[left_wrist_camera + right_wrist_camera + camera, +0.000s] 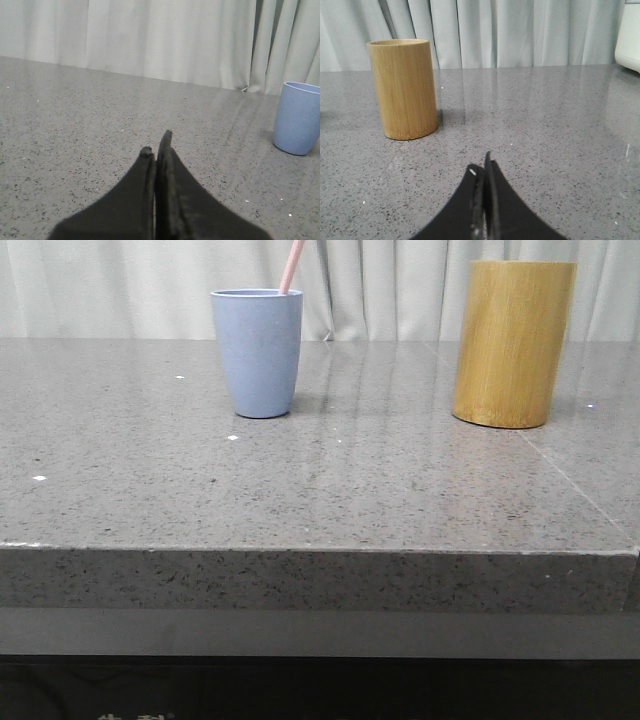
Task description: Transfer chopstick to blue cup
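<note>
Left pincer: the left gripper (157, 142) has its black fingers pressed together with nothing between them, low over the grey stone table (100, 140).
Right pincer: the right gripper (481, 167) is likewise closed on itself, tips meeting, holding nothing, above the same speckled surface.
Hidden or cut off: both grippers' bases run out of the wrist views. The chopstick's (291, 267) upper end leaves the top of the front view, and its lower part is concealed inside the cup. In the left wrist view the blue cup (298, 118) is clipped at the picture's edge.
Chopstick place: it stands in the blue cup (258, 352), on the left half of the table in the front view.
Chopstick axis: long axis near upright, tilted so the upper end leans toward the right, resting at the cup's rim.
Wooden cylinder: the tan wooden cylinder (513, 343) stands upright, well apart from the cup, on the right half.
Backdrop: a pale curtain (400, 285) hangs behind the table.
</note>
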